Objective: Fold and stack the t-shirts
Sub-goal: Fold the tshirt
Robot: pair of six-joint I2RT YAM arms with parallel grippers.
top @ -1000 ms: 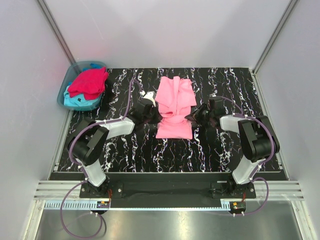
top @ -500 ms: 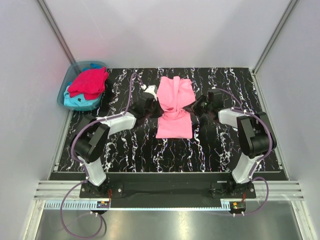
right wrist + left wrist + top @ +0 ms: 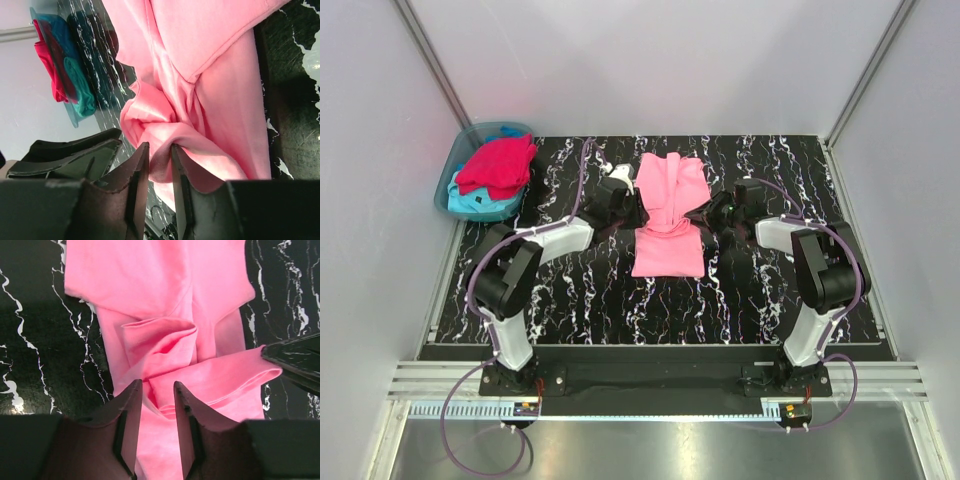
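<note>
The light pink t-shirt (image 3: 668, 215) lies lengthwise in the middle of the black marbled table, with a bunched fold across its middle. My left gripper (image 3: 633, 208) is at the shirt's left edge, opening at that fold (image 3: 156, 395). My right gripper (image 3: 708, 213) is at the right edge, its jaws opening around a roll of the pink cloth (image 3: 159, 155). The right gripper's dark fingers (image 3: 295, 357) show in the left wrist view. The crimson red t-shirt (image 3: 497, 165) lies on the turquoise one (image 3: 480, 203) in the tub at back left.
The translucent blue-green tub (image 3: 453, 170) sits off the table's back left corner, and shows in the right wrist view (image 3: 75, 117). Grey walls close in the back and both sides. The arm bases stand at the near edge.
Both grippers have moved toward the back of the table along the shirt's edges. The bunched fold of pink cloth has gone with them over the shirt's upper part.
</note>
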